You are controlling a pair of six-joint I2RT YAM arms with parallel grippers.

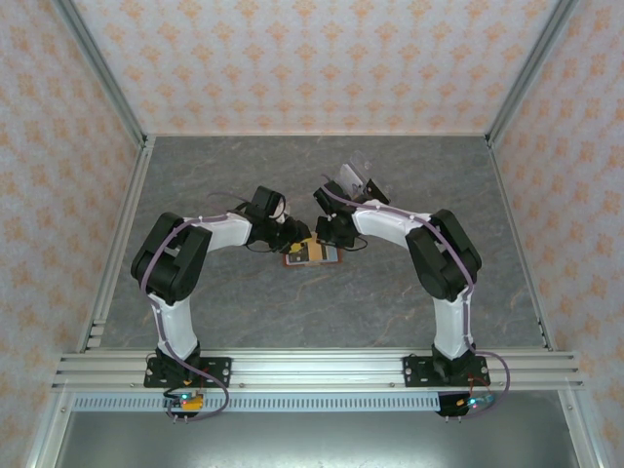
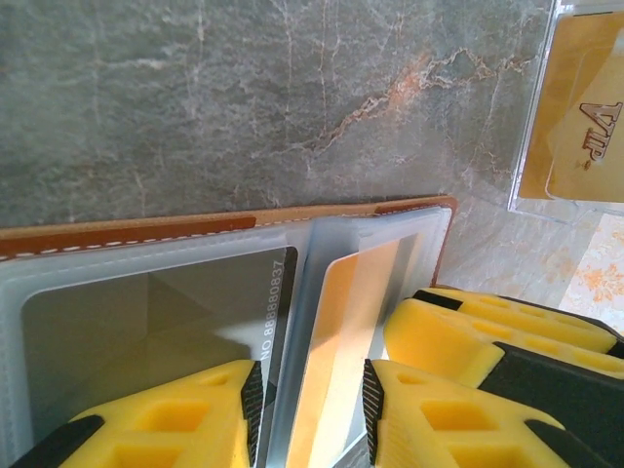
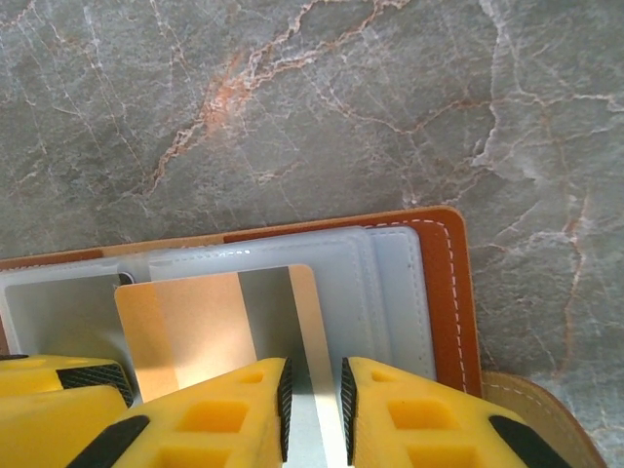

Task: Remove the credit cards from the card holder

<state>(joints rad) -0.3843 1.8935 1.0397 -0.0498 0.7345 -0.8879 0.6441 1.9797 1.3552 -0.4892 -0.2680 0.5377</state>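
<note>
Left claw: narrowly parted, astride a clear sleeve edge of the open holder; looks like pinning it down, grip itself unclear.
Right claw: nearly closed, about to pinch a yellowish card half out of its pocket, apparently to draw it free.
Top: both claws meeting over the holder mid-desk.

Lab test cell, by the look. Patterned walls boxed in aluminium framing. Grey marble-look bench carrying two bolted arms.
</note>
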